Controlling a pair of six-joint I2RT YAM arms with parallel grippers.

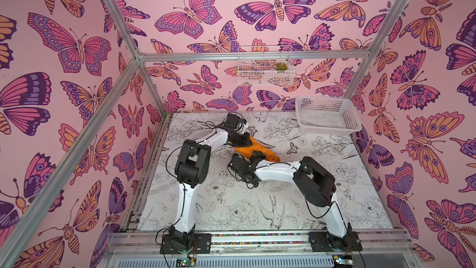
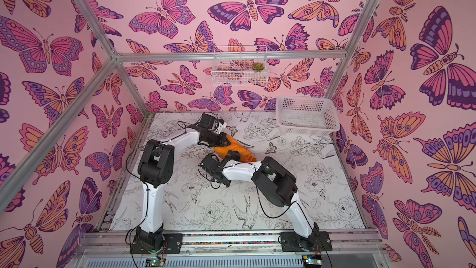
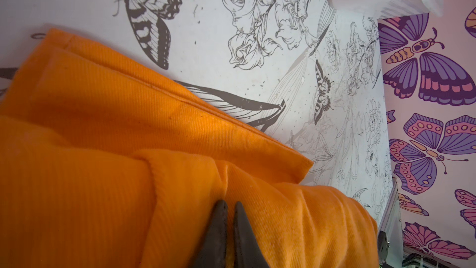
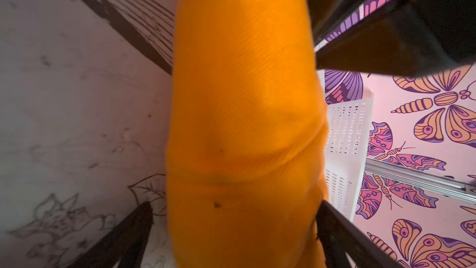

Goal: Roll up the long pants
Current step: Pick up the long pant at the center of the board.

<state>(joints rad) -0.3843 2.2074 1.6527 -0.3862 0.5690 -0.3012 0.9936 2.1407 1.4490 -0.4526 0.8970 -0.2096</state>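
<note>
1. In both top views, the white basket (image 1: pixel 354 122) (image 2: pixel 332 122) at the table's (image 1: pixel 231 207) far right corner shows only its bare floor. A wall rack (image 1: pixel 265 76) holds a small plant (image 1: pixel 280 66). The pants (image 1: pixel 257 150) lie rolled mid-table, partly hidden by both arms, with open table on every side.
2. Left wrist: the left end effector (image 3: pixel 230 206) is nearly closed, pinching a fold of the pants. The basket is cut off by the frame.
3. Right wrist, blurred: the right end effector (image 4: pixel 234 203) is spread wide, a finger on either side of the roll.

no readable text, label, brand, number or sign shows in any view.
</note>
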